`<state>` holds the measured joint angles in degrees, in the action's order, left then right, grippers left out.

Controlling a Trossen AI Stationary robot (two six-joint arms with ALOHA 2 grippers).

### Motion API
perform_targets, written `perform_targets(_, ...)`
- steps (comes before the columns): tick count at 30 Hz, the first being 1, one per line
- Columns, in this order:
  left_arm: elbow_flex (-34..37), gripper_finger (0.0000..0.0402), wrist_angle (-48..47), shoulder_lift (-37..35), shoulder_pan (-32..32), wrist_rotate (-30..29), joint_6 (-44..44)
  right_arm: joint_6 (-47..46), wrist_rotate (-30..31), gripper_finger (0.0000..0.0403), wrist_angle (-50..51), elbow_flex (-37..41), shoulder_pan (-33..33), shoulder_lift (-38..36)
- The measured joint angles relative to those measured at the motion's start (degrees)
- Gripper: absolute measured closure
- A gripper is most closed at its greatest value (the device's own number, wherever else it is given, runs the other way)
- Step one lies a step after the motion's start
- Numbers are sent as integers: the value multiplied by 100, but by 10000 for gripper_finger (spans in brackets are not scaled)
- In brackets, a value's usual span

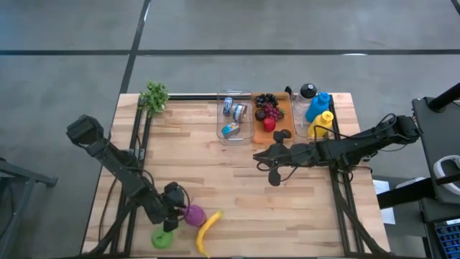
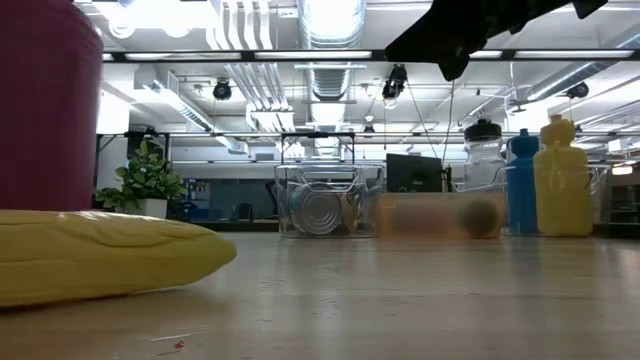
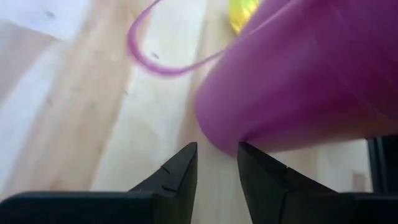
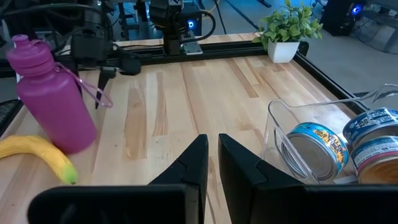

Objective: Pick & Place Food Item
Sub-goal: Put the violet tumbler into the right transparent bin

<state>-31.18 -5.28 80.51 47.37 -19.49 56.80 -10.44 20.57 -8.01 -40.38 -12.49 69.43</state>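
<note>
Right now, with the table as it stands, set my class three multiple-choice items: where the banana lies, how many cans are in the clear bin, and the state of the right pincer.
1. The banana lies:
A. in the clear bin
B. beside the purple bottle
C. by the plant

2. How many cans are in the clear bin?
A. one
B. three
C. five

3. The right pincer is:
A. shut and empty
B. shut on a can
C. wide open

Answers:
1. B, the high view shows the banana next to the bottle.
2. B, three cans show through the bin.
3. A, its fingers stand almost together with nothing between them.
</note>
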Motion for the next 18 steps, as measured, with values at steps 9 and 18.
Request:
perform_targets(9, 0, 284, 50, 0, -282, -338, -135, 11, -1, 369, 0, 0, 0, 0)
perform_targets(18, 0, 284, 25, -15, -11, 856, 65, 11, -1, 369, 7, 0, 0, 0)
